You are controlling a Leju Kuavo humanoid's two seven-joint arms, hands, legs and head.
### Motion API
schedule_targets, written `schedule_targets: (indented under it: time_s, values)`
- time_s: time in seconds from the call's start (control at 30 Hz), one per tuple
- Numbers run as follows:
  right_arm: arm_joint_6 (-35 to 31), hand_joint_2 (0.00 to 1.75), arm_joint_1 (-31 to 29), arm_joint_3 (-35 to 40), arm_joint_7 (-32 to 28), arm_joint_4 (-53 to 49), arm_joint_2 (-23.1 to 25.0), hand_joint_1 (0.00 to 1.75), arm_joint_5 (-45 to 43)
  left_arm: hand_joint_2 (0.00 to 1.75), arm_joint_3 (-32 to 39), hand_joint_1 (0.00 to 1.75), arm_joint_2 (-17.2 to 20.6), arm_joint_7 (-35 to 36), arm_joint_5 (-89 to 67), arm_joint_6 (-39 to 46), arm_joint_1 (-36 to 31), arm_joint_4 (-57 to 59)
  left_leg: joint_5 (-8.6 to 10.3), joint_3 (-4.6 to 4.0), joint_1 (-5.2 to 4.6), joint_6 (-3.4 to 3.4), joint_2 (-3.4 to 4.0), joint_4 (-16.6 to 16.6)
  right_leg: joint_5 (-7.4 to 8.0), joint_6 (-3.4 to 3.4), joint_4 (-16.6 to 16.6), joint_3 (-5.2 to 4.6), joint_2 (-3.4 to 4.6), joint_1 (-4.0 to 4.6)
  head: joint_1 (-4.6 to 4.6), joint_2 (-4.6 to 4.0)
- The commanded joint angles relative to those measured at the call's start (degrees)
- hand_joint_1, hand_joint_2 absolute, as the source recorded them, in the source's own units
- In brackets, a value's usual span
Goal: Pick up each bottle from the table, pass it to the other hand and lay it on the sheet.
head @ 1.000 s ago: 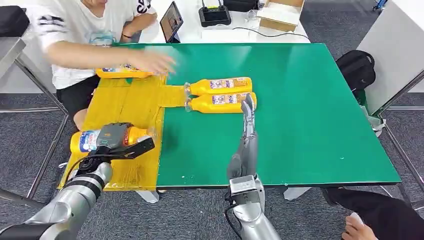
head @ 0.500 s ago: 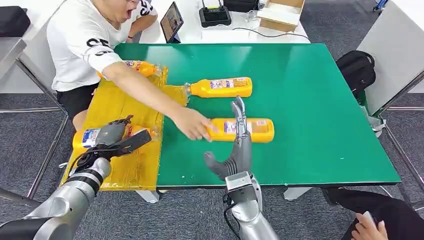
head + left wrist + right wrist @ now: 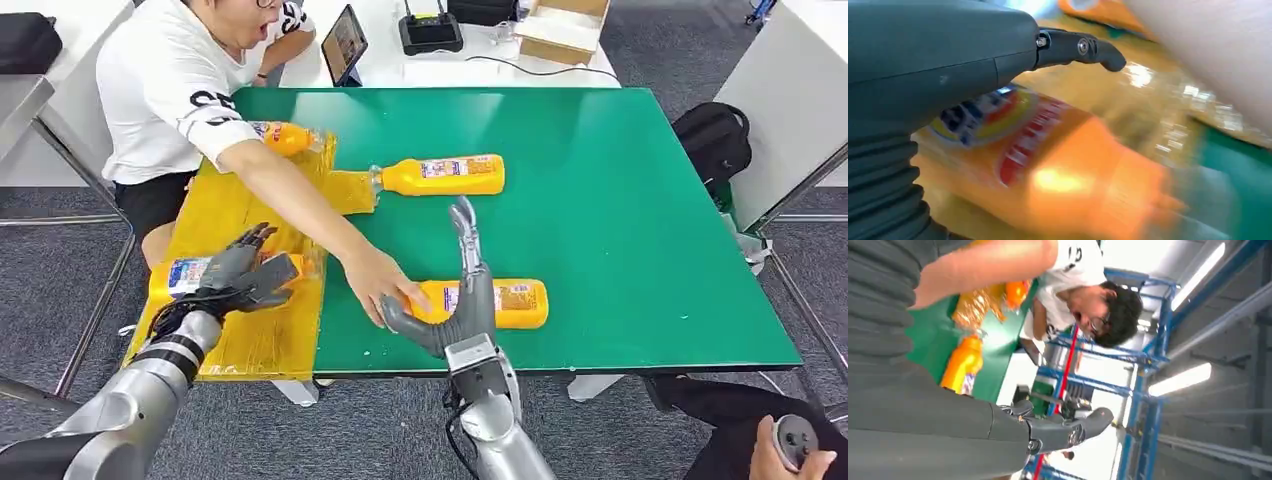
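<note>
On the near left of the yellow sheet lies an orange bottle. My left hand hovers over its neck end with fingers spread, holding nothing. A second bottle lies on the green table near the front edge. A person's hand rests on its cap end. My right hand stands upright right in front of it, fingers straight, thumb out, empty. A third bottle lies mid-table, a fourth at the sheet's far end.
The person leans in from the far left, their arm stretched across the sheet. A tablet, a black device and a cardboard box sit on the white table behind. A black backpack lies right of the table.
The person has dragged the second bottle toward the table's front edge. My right hand turned beside it. My left hand's fingers lifted and spread off the bottle on the sheet.
</note>
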Motion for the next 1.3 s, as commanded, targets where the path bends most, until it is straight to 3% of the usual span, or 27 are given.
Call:
schedule_targets:
  time_s: [0.03, 0.17, 0.23, 0.37, 0.57, 0.6, 0.63, 0.7, 0.87, 1.0, 1.13, 1.3]
  values:
    - [1.65, 1.75, -2.35, -2.45, 0.54, 6.76, -0.12, 0.00, -0.90, 0.00, 9.27, 0.00, -3.46, -7.36, 19.34, -13.83, 0.92, -1.47, -0.09, 0.39, 0.02, 0.10, 0.10, -0.10, -0.05, -0.18, -0.13, 0.39, 0.00, 0.07, 0.00, 0.00]
    - [1.96, 1.75, -2.17, -2.82, 0.66, 7.45, 0.00, 0.00, -0.29, 0.00, 13.35, 0.00, -5.87, -6.90, 36.37, -22.88, 2.36, -7.89, -0.05, 0.29, 0.01, 0.08, -0.02, -0.06, -0.06, -0.14, -0.09, 0.31, -0.10, 0.05, -0.02, 0.00]
    - [1.95, 1.75, -1.94, -3.14, 0.81, 7.37, 0.14, 0.00, -0.02, 0.00, 13.22, 0.00, -7.04, -7.36, 41.66, -18.90, 3.43, -11.66, -0.06, 0.23, 0.02, 0.07, 0.05, -0.04, -0.03, -0.11, -0.08, 0.24, -0.02, 0.06, 0.00, 0.00]
    - [1.05, 1.75, -2.55, -1.17, 2.77, 8.32, -1.06, 0.00, 4.29, 0.00, 9.23, 0.00, -8.71, -9.83, 43.57, 1.68, 6.18, -20.40, -0.16, 0.34, 0.05, 0.12, -0.06, 0.00, -0.16, -0.18, -0.08, 0.39, -0.16, 0.11, 0.00, 0.00]
    - [1.06, 1.75, -2.59, -1.35, 2.73, 8.39, -1.22, 0.00, 4.22, 0.00, 9.19, 0.00, -8.46, -9.84, 43.58, 1.60, 6.27, -20.34, -0.05, 0.16, 0.02, 0.06, -0.03, -0.03, -0.05, -0.10, -0.06, 0.15, -0.08, 0.06, -0.02, 0.00]
    - [1.06, 1.75, -3.14, -0.41, 3.53, 9.11, -1.94, 0.00, 5.95, 0.00, 8.77, 0.00, -8.40, -10.94, 41.84, 7.66, 6.34, -20.39, -0.09, 0.27, 0.04, 0.09, -0.06, -0.03, -0.09, -0.15, -0.08, 0.28, -0.14, 0.09, 0.00, 0.00]
    - [1.53, 1.75, -3.62, 0.31, 5.21, 9.47, -2.87, 0.00, 7.74, 1.75, 7.69, 0.00, -8.43, -12.56, 41.06, 11.83, 7.10, -21.76, -0.08, 0.26, 0.04, 0.10, -0.08, -0.02, -0.10, -0.16, -0.08, 0.28, -0.16, 0.09, 0.00, 0.00]
    - [3.37, 1.75, -4.64, 0.54, 10.31, 10.27, -5.01, 0.00, 10.86, 1.75, 5.83, 0.00, -8.52, -12.56, 41.90, 16.74, 10.80, -27.58, -0.07, 0.19, 0.01, 0.10, 0.09, -0.03, -0.03, -0.10, -0.10, 0.17, 0.03, 0.05, 0.00, 0.00]
    - [9.27, 1.75, -7.80, 1.59, 22.74, 12.15, -12.71, 0.00, 22.32, 1.75, 0.84, 0.00, -8.26, -12.56, 45.83, 19.92, 21.36, -40.62, -0.07, 0.23, -0.01, 0.08, 0.13, -0.10, -0.01, -0.08, -0.17, 0.21, 0.05, 0.03, -0.02, 0.00]
    - [10.50, 1.75, -7.73, 1.03, 23.83, 12.08, -13.57, 0.00, 23.19, 1.75, 0.29, 0.00, -8.27, -12.56, 46.28, 20.28, 22.53, -41.73, -0.14, 0.31, -0.01, 0.12, 0.06, -0.06, -0.09, -0.12, -0.15, 0.33, -0.04, 0.04, 0.02, 0.00]
    - [14.15, 1.75, -6.83, 0.64, 28.88, 12.24, -17.34, 0.00, 26.75, 1.75, -1.13, 0.00, -8.87, -12.56, 47.46, 20.39, 26.12, -44.90, -0.15, 0.30, -0.01, 0.12, 0.03, -0.06, -0.10, -0.14, -0.17, 0.36, -0.07, 0.05, -0.02, 0.00]
    - [16.43, 1.75, -5.64, -1.48, 30.87, 12.73, -18.53, 0.00, 26.66, 1.75, -1.73, 0.00, -9.63, -12.56, 46.16, 19.06, 25.94, -41.91, -0.15, 0.27, -0.01, 0.14, -0.10, -0.04, -0.13, -0.14, -0.16, 0.35, -0.20, 0.05, 0.00, 0.00]
